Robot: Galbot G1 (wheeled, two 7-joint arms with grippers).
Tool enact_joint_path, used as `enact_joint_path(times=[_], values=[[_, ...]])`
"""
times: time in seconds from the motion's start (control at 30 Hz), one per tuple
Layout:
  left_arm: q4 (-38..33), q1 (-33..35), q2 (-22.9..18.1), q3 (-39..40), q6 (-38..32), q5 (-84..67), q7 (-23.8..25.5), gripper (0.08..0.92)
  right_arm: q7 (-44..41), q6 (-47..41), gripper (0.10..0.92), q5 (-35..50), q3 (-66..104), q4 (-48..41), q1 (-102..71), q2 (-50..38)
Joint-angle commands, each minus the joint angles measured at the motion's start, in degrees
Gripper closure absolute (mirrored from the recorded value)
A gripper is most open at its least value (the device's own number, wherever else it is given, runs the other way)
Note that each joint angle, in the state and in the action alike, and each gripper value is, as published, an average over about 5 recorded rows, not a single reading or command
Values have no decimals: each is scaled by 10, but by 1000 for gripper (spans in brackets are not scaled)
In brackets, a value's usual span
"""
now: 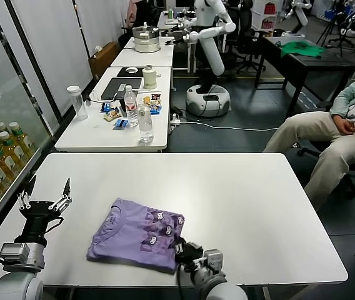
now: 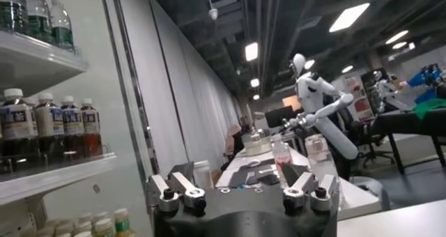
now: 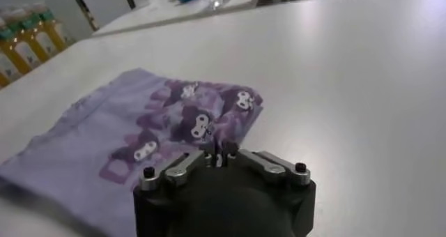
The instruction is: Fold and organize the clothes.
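- A purple T-shirt lies folded into a compact rectangle near the front edge of a white table.
- The right gripper, fingers nearly closed, is at the shirt's corner.
- The left gripper hovers apart, fingers spread.
- Folding looks nearly done; perhaps only tidying remains.

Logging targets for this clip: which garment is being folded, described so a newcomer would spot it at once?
On the large white table nearest the robot, look toward the near edge, between the two arms. The lavender T-shirt lies there in a folded rectangle, with the right tool at its near right corner. Small dark-and-white printed figures mark it, unlike the green garment far behind.
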Motion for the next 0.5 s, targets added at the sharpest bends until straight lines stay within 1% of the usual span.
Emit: enact_joint_path(times=[0.03, 0.1, 0.2, 0.33, 0.43, 0.5], values=[[11, -2, -3, 5, -14, 4, 3, 177, -59, -23, 892, 21, 200, 84, 4, -101], [11, -2, -8, 16, -15, 5, 5, 177, -86, -37, 913, 22, 250, 80, -14, -134], [7, -1, -18, 39, -15, 8, 11, 177, -120, -56, 914, 9, 294, 65, -46, -160], [2, 1, -31, 73, -17, 25, 13, 177, -141, -57, 909, -38, 304, 54, -85, -150], [0, 4, -33, 86, -20, 40, 13, 177, -130, -48, 857, -55, 315, 64, -103, -141], [1, 5, -33, 89, -25, 45, 15, 177, -120, -36, 797, -59, 329, 72, -107, -139]])
